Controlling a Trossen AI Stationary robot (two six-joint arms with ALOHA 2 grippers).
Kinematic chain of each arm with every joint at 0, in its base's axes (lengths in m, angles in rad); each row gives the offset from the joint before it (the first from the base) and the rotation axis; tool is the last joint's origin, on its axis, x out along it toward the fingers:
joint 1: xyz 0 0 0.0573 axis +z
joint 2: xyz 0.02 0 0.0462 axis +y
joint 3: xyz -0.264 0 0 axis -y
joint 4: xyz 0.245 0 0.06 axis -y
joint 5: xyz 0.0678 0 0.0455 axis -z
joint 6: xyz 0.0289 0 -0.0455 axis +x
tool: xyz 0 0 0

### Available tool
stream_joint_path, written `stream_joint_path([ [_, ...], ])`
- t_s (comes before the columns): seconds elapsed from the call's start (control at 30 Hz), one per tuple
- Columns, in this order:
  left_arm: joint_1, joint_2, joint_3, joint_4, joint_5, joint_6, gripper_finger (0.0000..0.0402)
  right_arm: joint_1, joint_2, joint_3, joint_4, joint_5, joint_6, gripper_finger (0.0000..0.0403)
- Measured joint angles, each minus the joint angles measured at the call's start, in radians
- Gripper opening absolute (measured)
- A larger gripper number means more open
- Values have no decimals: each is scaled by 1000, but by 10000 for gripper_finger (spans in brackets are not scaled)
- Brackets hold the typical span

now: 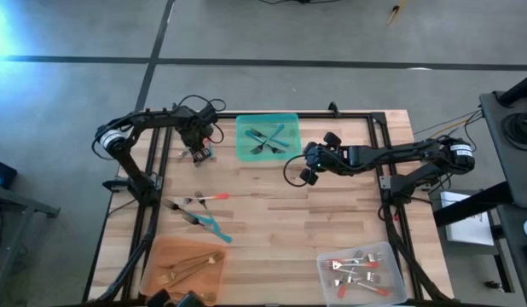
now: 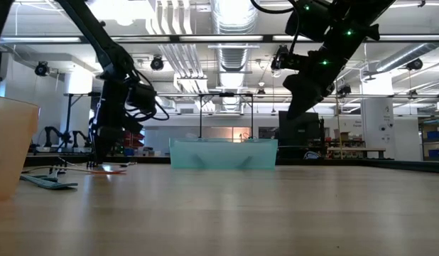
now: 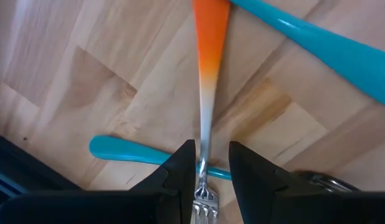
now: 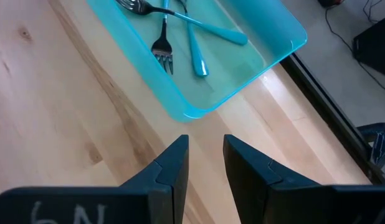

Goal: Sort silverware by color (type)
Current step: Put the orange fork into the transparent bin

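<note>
High view shows teal-handled forks (image 1: 265, 141) in the teal plastic tray (image 1: 291, 121), gold ones (image 1: 185, 269) in the orange tray (image 1: 153, 256), red-handled ones (image 1: 357, 271) in the clear tray (image 1: 391, 252). Near the tabletop's left edge, a few utensils (image 1: 198, 209) wait. Left gripper (image 3: 211, 165) stands part open around a red-orange-handled fork (image 3: 210, 50); right gripper (image 4: 205, 158) hangs narrow, empty.

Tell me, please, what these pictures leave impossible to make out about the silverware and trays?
- Orange tray: high view, its near edge is cut off by the frame.
- Red-handled fork: left wrist view, the frame's bottom edge cuts off its tines.
- Teal tray: low view, its frosted wall blurs the contents.
- Clear tray: high view, pieces too small to count.
</note>
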Motion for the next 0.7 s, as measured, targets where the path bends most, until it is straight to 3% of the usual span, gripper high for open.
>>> stream_joint_path([
  [0.53, 38, 34, 3, -16, 40, -22, 76, 0, 0, 0, 0, 0, -3, 91],
  [0.7, 37, 40, 17, -32, 47, -26, 37, 0, 0, 0, -1, 1, -1, 91],
])
